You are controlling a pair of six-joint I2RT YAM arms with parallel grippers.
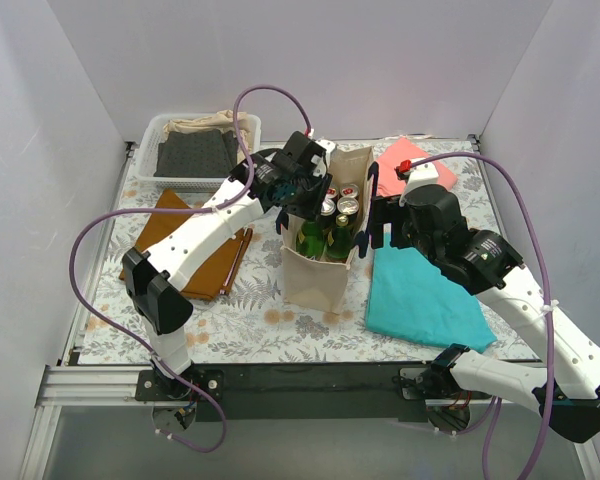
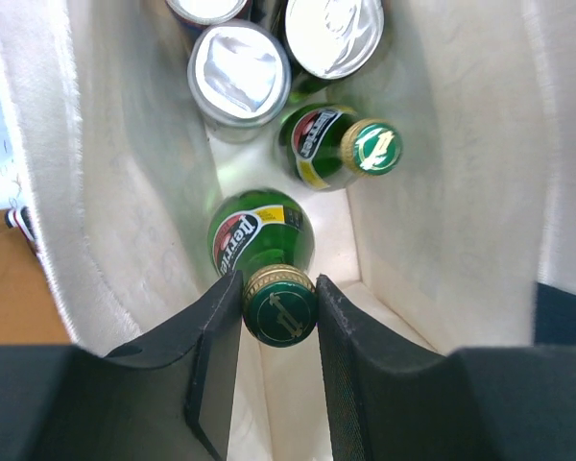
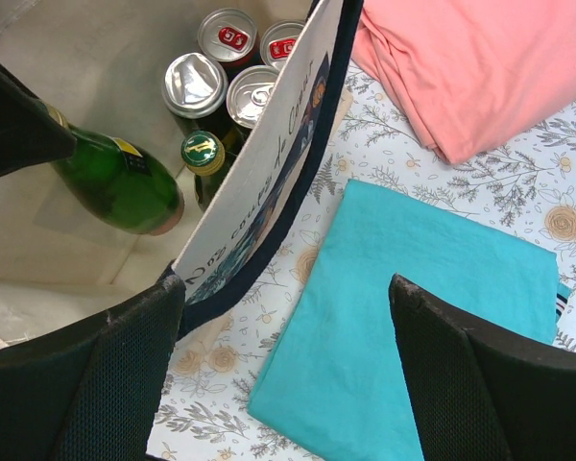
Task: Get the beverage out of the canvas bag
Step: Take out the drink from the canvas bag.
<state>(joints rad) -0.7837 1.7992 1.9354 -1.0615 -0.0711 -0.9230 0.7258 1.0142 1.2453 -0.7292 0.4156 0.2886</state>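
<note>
The left gripper (image 2: 279, 305) is clamped on the capped neck of a green Perrier bottle (image 2: 261, 233), which sits tilted inside the canvas bag (image 1: 310, 278). The right gripper (image 3: 286, 293) stands wide, holding nothing, at the bag's right wall, over a teal cloth (image 3: 365, 346).

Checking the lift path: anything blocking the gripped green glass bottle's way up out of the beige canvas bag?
Nothing visible: left gripper shut on the green glass bottle, beige canvas bag open above.
</note>
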